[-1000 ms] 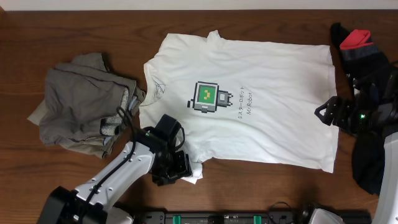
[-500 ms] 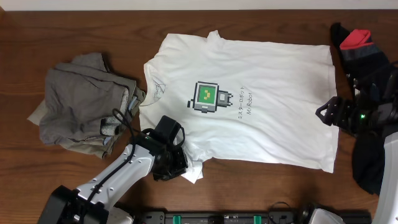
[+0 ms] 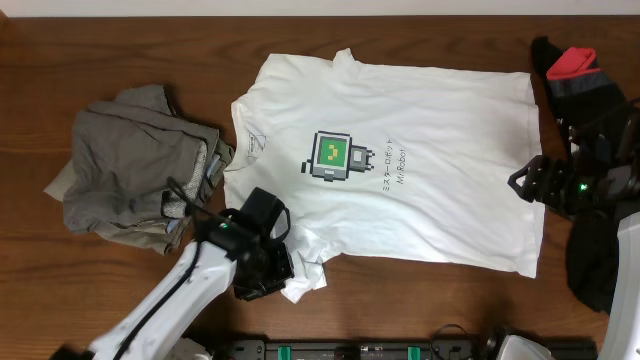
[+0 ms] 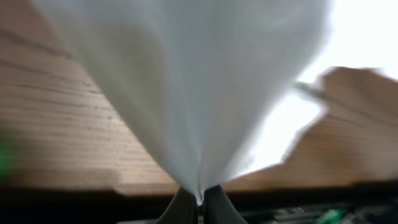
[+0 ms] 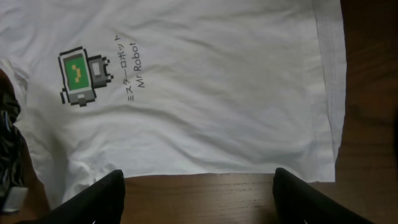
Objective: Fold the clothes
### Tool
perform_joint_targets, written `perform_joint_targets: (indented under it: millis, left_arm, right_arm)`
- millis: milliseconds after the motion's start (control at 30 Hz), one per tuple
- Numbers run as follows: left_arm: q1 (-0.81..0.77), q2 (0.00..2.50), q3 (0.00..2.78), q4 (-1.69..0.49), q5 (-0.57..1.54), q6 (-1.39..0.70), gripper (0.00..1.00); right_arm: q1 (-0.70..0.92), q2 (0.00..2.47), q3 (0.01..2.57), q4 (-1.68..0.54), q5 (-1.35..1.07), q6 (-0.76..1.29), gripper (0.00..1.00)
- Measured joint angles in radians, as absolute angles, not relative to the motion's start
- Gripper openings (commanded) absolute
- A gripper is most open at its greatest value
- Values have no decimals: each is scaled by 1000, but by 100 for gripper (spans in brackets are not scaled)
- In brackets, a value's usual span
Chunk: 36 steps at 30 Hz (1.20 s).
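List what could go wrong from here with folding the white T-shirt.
The left tool is shut on just a thin pinch of the white T-shirt at its sleeve; the cloth may slip out when lifted.
The right tool stands open at the hem, gripping nothing; a one-sided pull would likely drag and skew the shirt.
The grey pile lies close by the collar and could get caught.

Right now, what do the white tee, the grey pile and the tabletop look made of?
White T-shirt: thin matte knit, probably cotton; it lies limp with soft wrinkles.
Grey-khaki pile: heavier matte cloth, bunched in thick folds; fibre unclear.
Table: dark brown wood or wood-look laminate, visible grain, slight sheen.
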<state>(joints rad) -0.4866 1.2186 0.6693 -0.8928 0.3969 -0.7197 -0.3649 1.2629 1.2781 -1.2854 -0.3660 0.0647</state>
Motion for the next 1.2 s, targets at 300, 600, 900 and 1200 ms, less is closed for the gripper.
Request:
perform_joint_targets:
  millis: [300,600,900,1200]
  left_arm:
    - [-389,982,709,-1080,313,-709,6]
    - [-369,931,709,-1117,259,-706,6]
    - [-369,933,709,-1085,254,-676,17]
    - [-369,933,709,-1079,254,-602,21]
  right_arm:
    - [-365,1263,1278,-1285,-365,65,73]
    - [-365,1263,1271,-1314,-308,98,82]
    - [-371,1301,1075,-1228,-151,243,97]
    - [-493,1382,847,-1087,-89,356,88]
